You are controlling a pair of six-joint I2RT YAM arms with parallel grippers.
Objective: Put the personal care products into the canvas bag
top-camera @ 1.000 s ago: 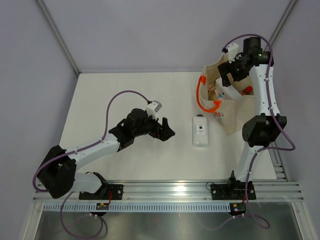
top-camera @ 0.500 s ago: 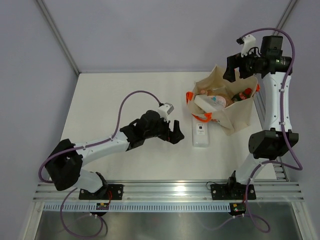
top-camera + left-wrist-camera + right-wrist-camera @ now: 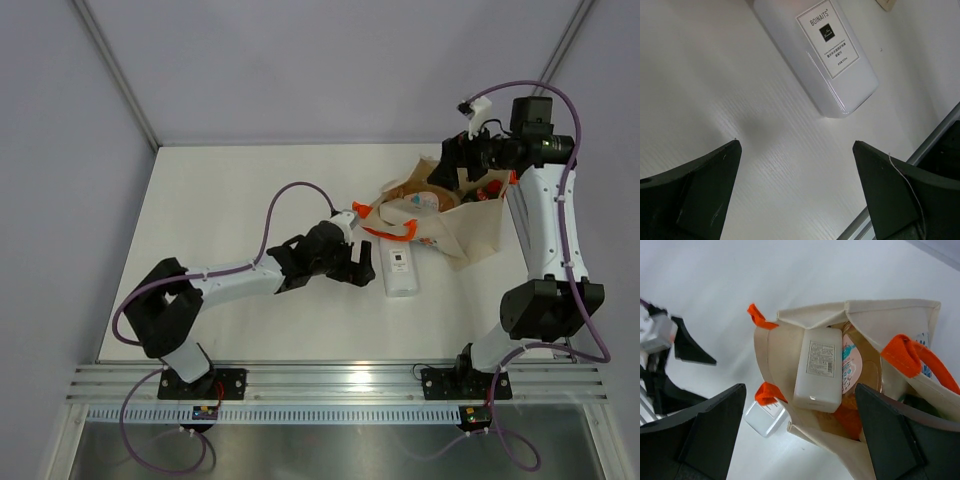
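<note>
The left wrist view shows the printed label on the shiny flat white rectangular bottle (image 3: 815, 55). It lies on the counter (image 3: 700, 75) by the left gripper (image 3: 795, 155), whose jaws are spread wide and empty. The right wrist view looks inside the soft canvas bag (image 3: 772, 347) near the counter's right edge: a cream bottle (image 3: 815, 370) beside a peach tube (image 3: 852, 365). The right gripper (image 3: 800, 405) has its jaws gaping, empty.

Your left gripper (image 3: 357, 270) sits just left of the bottle (image 3: 401, 272) on the table (image 3: 250, 180); the bag (image 3: 478, 228) lies behind-right, under your right gripper (image 3: 465, 160).
</note>
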